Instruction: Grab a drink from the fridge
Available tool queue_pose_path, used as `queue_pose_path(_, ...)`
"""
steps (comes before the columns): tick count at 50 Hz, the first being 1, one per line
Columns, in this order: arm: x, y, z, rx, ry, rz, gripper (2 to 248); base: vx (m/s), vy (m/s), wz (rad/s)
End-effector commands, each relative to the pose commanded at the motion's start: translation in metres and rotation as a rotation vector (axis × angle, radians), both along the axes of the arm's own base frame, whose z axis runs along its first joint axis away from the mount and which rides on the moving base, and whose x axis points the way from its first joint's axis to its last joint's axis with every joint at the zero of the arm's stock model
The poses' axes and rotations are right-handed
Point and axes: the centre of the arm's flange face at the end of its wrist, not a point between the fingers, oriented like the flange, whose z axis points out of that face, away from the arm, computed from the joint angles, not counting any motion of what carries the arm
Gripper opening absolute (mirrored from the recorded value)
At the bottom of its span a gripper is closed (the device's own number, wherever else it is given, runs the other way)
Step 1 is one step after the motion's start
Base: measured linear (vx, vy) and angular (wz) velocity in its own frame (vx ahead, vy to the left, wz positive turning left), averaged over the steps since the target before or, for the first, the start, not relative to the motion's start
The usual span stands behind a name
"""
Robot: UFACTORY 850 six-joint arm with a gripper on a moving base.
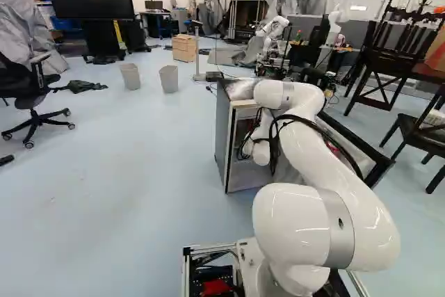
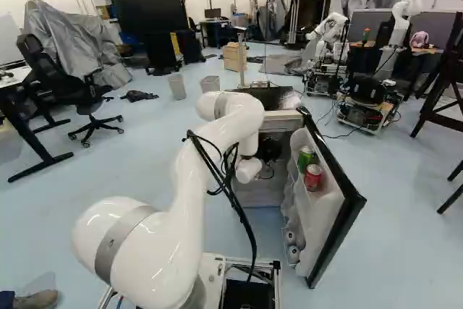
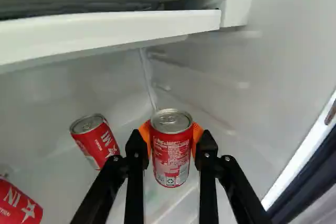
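The fridge [image 2: 279, 122] stands open in the right base view. My gripper [image 2: 270, 150] reaches into it, a dark shape partly hidden by the arm. In the wrist view the gripper [image 3: 170, 145] is shut on a red can [image 3: 171, 156], which stands upright between the orange pads, one on each side. A second red can [image 3: 97, 142] stands apart, beside one finger. Another red can [image 3: 18, 203] lies farther to that same side, partly cut off. Whether the held can touches the fridge floor, I cannot tell.
A white shelf [image 3: 105, 35] crosses above the cans, and a fridge side wall [image 3: 294, 51] rises near the gripper. The open door [image 2: 334, 171] carries a green can [image 2: 306, 157] and a red can [image 2: 313, 177]. Another robot [image 2: 329, 34] stands behind.
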Motion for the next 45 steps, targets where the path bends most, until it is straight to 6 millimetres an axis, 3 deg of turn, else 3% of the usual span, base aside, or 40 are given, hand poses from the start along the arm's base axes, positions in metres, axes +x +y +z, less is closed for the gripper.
queue_pose_path(45,-0.083,0.049,0.034,0.048,0.157,0.107,96,0.0,0.0,0.0)
